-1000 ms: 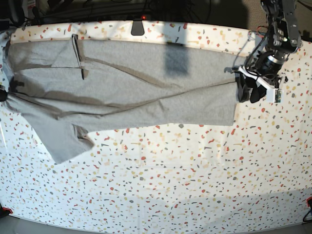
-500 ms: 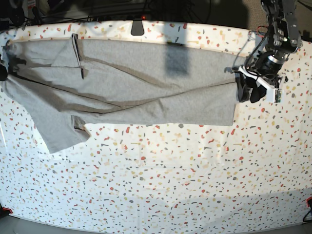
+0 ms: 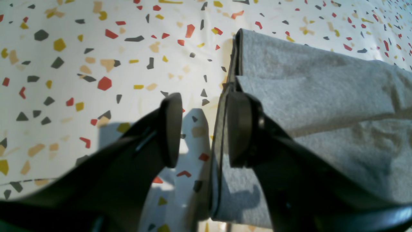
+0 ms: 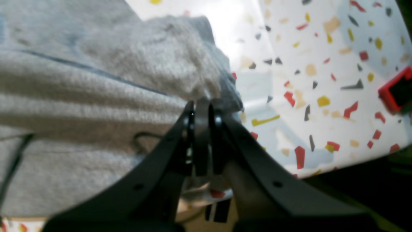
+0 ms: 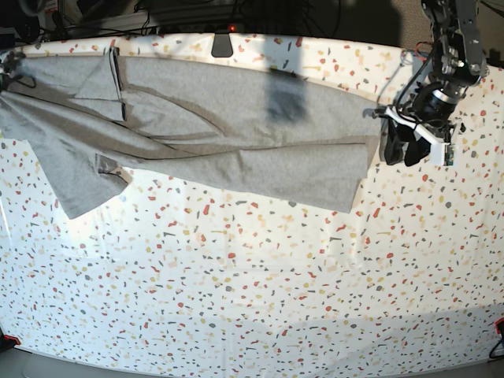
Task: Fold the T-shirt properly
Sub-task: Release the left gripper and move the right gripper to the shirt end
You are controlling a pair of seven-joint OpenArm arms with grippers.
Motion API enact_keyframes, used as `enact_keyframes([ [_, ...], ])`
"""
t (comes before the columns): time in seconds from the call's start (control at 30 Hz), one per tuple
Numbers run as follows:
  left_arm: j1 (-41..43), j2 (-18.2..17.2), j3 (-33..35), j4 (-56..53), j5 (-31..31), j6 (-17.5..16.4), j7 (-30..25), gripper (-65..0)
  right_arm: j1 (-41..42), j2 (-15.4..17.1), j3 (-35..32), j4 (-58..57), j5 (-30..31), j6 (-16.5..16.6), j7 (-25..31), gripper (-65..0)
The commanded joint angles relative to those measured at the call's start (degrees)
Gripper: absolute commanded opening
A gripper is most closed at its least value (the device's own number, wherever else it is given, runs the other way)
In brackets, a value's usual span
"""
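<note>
The grey T-shirt (image 5: 213, 126) lies stretched along the back of the table, plain side up, with one sleeve (image 5: 79, 185) hanging toward the front at the left. My left gripper (image 5: 402, 153) is open at the shirt's right edge. In the left wrist view (image 3: 206, 106) the hem (image 3: 220, 145) runs just inside the gap, and one finger (image 3: 239, 129) rests over the cloth (image 3: 322, 96). My right gripper (image 4: 202, 109) is shut on a bunched fold of the T-shirt (image 4: 128, 80) near a table corner. In the base view it is at the far left edge, barely in view.
The speckled table (image 5: 260, 299) stretches toward the front. A black mount (image 5: 222, 45) and cables sit at the back edge. Red corner markers show at the front corners (image 5: 498, 324) and in the right wrist view (image 4: 396, 88).
The shirt's left end has been pulled up and to the back left. The sleeve and lower right corner shifted left. The left arm has not moved.
</note>
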Motion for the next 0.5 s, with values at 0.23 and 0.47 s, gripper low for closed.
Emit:
enact_keyframes([
  [0.23,-0.2,-0.4,-0.3,1.1,-0.5,-2.2,-2.1,-41.8,0.2,0.2,0.7,0.8,0.6,0.1,1.9,-36.2],
  [0.47,-0.2,-0.3,-0.1,1.9,-4.0,-14.9,-2.7,-41.8,3.2,0.2,0.7,0.8,6.1,0.1,1.3,-31.9],
])
